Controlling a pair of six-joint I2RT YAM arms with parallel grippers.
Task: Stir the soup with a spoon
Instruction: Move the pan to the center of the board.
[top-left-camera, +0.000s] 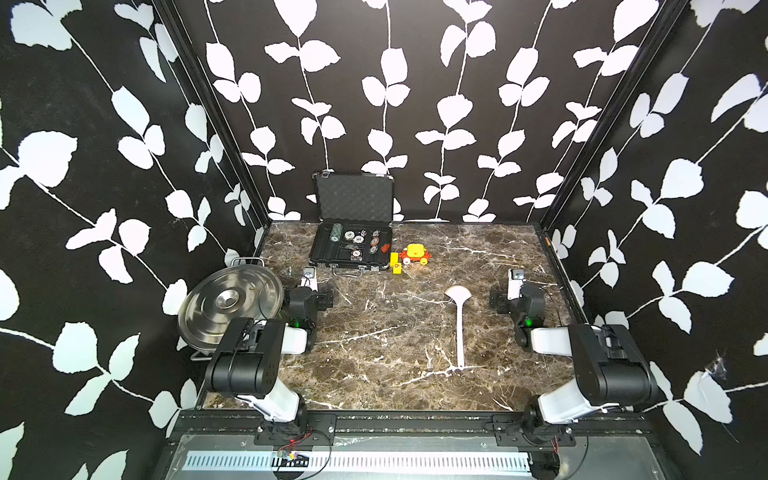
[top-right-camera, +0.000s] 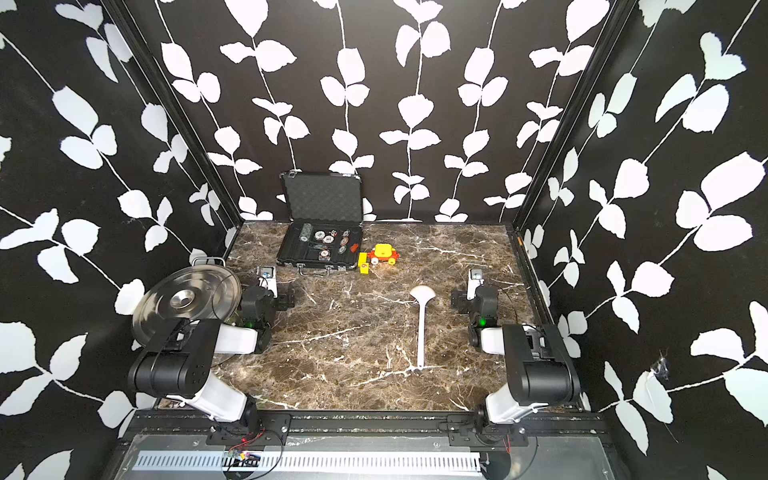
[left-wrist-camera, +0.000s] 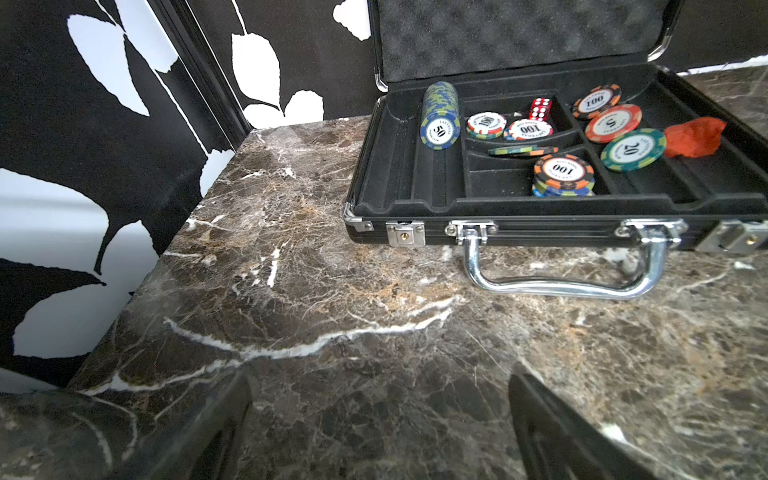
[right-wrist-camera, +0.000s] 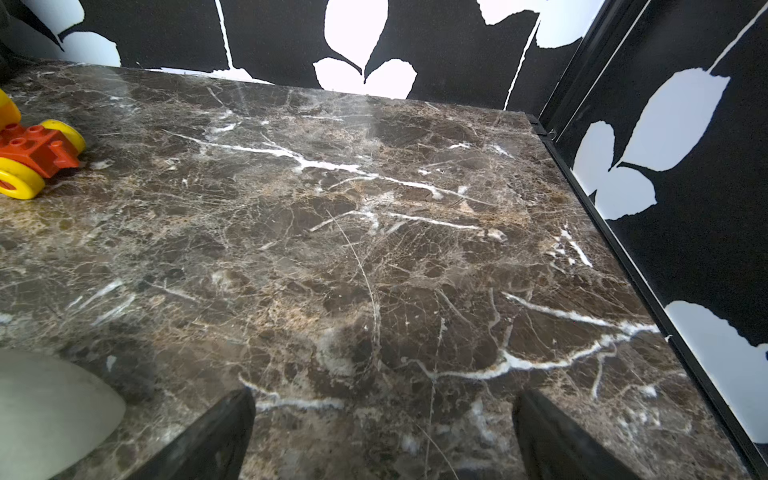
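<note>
Overhead scene of a two-arm robot at a brown marble table (top-left-camera: 374, 374). Flat on the marble, in both top views: the spoon (top-left-camera: 459, 328), white plastic, ladle-shaped. Long axis straight front to back, with the round bowl at the far end and the thin handle trailing back toward the robot's base.

Just to the right of the spoon's bowl, level with it and not touching: the right gripper (top-left-camera: 498, 301). Jaws spread wide in the right wrist view, bare marble between the fingertips (right-wrist-camera: 224, 432), nothing held or touched. At that view's edge, a pale rounded shape, probably the spoon's bowl (right-wrist-camera: 50, 411).

Well to the left of the spoon, also level with its bowl: the left gripper (top-left-camera: 326, 298). Likewise fully spread and empty, with only marble between its fingers in the left wrist view.

Further left of the spoon, beyond the left gripper: the steel pot (top-left-camera: 248, 261), mostly hidden under its round lid (top-left-camera: 230, 301) and behind the left arm. No soup visible.

Beyond the spoon's bowl, toward the back wall: a red and yellow toy car (top-left-camera: 415, 254) and, left of that, an open case of poker chips (top-left-camera: 353, 199).

Judged nearer by far: the right arm. Likely needs a short reach leftward and back along the handle, jaws closing across the thin shaft. Lid presumably to come off before any stirring.
</note>
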